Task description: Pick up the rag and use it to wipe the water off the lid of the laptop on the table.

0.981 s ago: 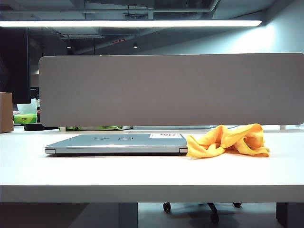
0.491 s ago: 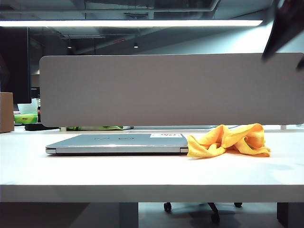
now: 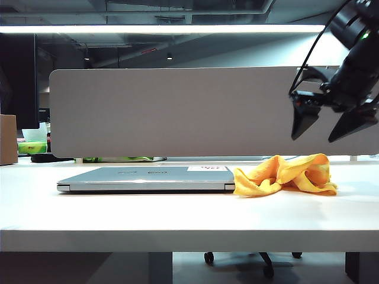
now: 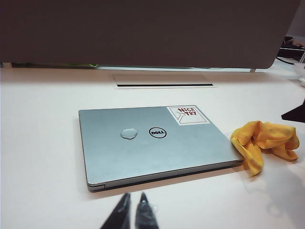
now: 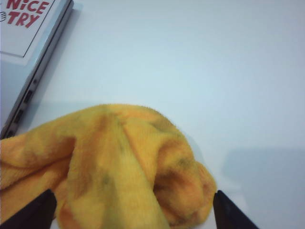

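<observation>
Exterior view: low, level with the table [image 3: 177, 222] edge, facing the grey divider [image 3: 177, 112], seeing the laptop [image 3: 145, 178] from the side. Left wrist view: higher up, looking down and forward past the left gripper [image 4: 133, 213], laptop ahead of the tips. Right wrist view: very close, looking down between the right gripper [image 5: 132, 210] tips, rag [image 5: 105, 167] right below. Shared by all three: rag, laptop corner with sticker [image 4: 188, 114].

Crumpled yellow rag [image 3: 285, 176] touches closed laptop [image 3: 145, 178].
</observation>
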### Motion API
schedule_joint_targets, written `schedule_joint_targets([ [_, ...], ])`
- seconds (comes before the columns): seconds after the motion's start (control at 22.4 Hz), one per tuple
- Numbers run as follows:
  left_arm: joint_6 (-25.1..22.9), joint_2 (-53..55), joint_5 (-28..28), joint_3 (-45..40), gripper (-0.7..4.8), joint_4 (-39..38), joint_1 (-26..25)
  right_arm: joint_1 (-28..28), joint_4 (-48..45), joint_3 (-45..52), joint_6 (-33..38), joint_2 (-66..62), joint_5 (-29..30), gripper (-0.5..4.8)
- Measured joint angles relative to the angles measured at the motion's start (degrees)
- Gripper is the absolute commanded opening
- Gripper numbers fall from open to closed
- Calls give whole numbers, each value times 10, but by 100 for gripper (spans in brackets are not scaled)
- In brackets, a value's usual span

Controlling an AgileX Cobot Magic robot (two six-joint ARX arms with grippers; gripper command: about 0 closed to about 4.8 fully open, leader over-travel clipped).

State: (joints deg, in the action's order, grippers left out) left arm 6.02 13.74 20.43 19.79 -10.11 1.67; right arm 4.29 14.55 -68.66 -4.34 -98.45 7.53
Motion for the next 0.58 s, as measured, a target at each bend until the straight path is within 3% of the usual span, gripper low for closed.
schedule_joint_targets([
  [0.31, 0, 0, 0, 0, 19, 0, 0, 32, 25, -38, 0, -94, 14, 467],
  [0.36, 0, 0, 0, 0, 19, 0, 0, 36, 25, -38, 0, -102, 17, 259],
  [0.45, 0, 0, 0, 0, 19, 0, 0, 44, 32, -38, 0, -113, 19, -8],
  [0.58, 0, 0, 0, 0, 19, 0, 0, 59, 56, -64, -2, -108, 22, -2],
])
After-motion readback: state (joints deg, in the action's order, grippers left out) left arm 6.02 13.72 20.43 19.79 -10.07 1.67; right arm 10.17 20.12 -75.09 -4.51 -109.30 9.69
